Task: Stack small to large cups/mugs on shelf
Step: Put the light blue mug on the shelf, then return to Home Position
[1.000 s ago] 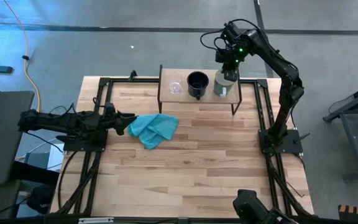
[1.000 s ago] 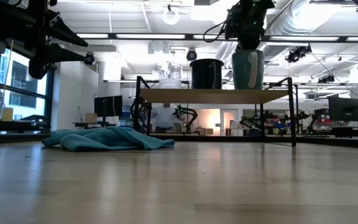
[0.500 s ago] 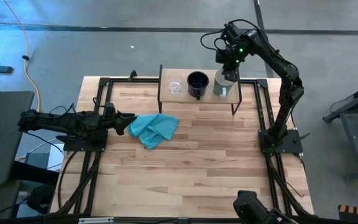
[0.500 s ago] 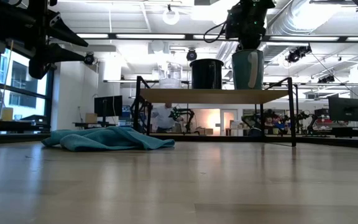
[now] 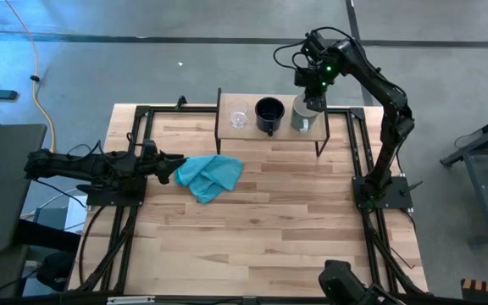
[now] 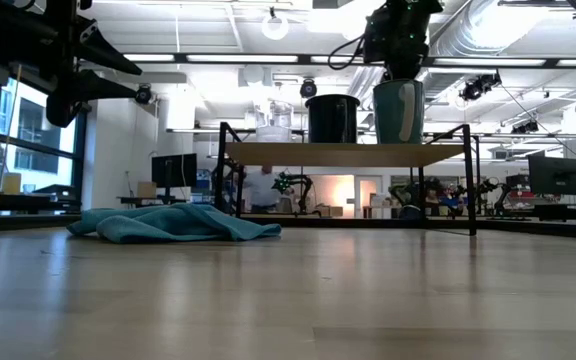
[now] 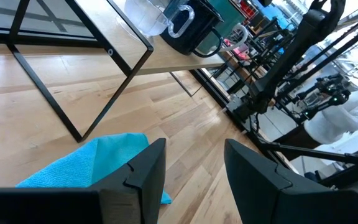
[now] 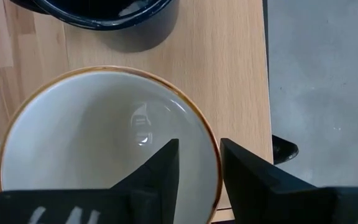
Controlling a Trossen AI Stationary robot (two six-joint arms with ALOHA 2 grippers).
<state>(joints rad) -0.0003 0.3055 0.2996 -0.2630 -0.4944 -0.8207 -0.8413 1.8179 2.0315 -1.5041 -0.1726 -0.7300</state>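
On the shelf [image 5: 227, 129] at the table's far edge stand, from left to right, a clear glass cup [image 5: 239, 119], a black mug [image 5: 268, 113] and a pale grey-white mug [image 5: 302, 117]. Each rests on its base. My right gripper [image 8: 197, 168] points down over the pale mug's right side and is open. One finger is inside the rim [image 8: 215, 163] and one outside. My left gripper [image 7: 194, 168] waits open and level at the table's left edge, beside a teal cloth [image 5: 213, 175]. My right gripper's inner finger [image 8: 163, 168] shows a gap to the mug's wall. Its outer finger [image 8: 241, 171] stands right by the rim; whether it touches, I cannot tell. The mug stands upright on the shelf board [image 8: 229, 74].
The teal cloth lies crumpled on the tabletop [image 5: 269, 220] left of centre, in front of the shelf's left legs. Black frame rails run along the table's left and right sides. The black mug [image 8: 104, 15] stands close beside the pale mug.
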